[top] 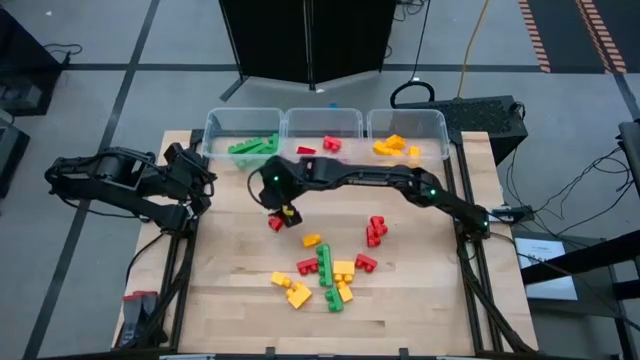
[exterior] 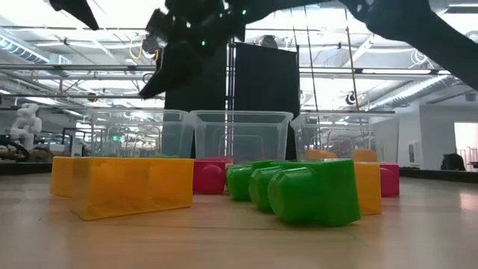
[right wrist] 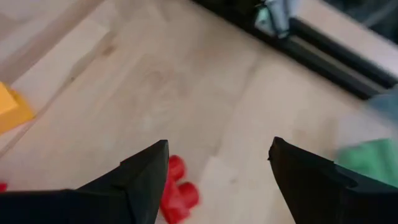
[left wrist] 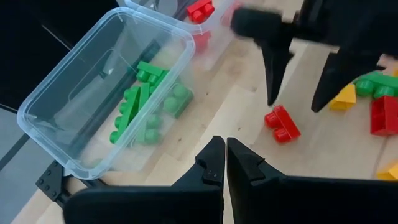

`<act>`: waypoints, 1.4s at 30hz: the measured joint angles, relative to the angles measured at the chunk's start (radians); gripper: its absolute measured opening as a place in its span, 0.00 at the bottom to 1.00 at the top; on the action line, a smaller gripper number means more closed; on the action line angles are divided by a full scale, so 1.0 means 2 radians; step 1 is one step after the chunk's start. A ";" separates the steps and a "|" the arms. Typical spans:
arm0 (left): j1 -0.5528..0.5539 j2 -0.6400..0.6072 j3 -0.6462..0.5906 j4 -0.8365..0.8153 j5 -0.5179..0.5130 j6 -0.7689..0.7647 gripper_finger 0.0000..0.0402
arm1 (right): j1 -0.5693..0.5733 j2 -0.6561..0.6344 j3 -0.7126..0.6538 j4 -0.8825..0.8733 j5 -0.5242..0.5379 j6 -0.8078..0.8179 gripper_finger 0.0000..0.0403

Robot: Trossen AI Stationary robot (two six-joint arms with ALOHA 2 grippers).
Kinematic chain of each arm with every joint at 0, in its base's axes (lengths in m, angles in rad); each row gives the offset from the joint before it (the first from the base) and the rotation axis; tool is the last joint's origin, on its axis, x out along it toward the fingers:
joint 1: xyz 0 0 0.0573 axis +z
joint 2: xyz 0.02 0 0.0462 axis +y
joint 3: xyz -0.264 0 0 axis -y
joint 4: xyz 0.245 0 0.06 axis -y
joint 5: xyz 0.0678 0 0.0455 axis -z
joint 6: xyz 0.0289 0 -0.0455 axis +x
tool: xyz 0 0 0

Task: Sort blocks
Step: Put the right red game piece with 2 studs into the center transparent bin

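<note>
The right claw (top: 288,212) hung wide open just above a small red block (top: 275,223) lying on the tabletop (top: 420,290) near the green-filled bin (top: 243,135), a light, stiff, slick piece probably best pinched across its flat sides, while the left claw (left wrist: 224,163), closed and empty, waited beside that bin.

blocks (top: 322,268) — red, green, yellow | bins (top: 325,123) — clear | table (top: 420,290) — pale wood

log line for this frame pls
step: approach | right claw: open, above lone red block, not touching | left claw: shut, idle by green bin | table: loose blocks unsorted
</note>
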 joint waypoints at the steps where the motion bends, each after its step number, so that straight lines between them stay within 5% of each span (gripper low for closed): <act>1: 0.000 0.000 0.000 0.000 0.001 0.000 0.00 | 0.002 0.006 0.000 0.000 -0.007 0.001 0.67; 24: 0.000 0.003 0.000 0.000 0.006 -0.025 0.00 | 0.006 0.108 0.001 -0.028 -0.012 0.003 0.66; 32: 0.000 0.006 0.000 0.000 0.007 -0.026 0.00 | 0.007 0.112 0.003 -0.049 0.008 0.017 0.41; 42: 0.000 0.006 0.000 0.000 0.007 -0.025 0.00 | 0.006 0.091 -0.001 -0.056 0.024 0.066 0.39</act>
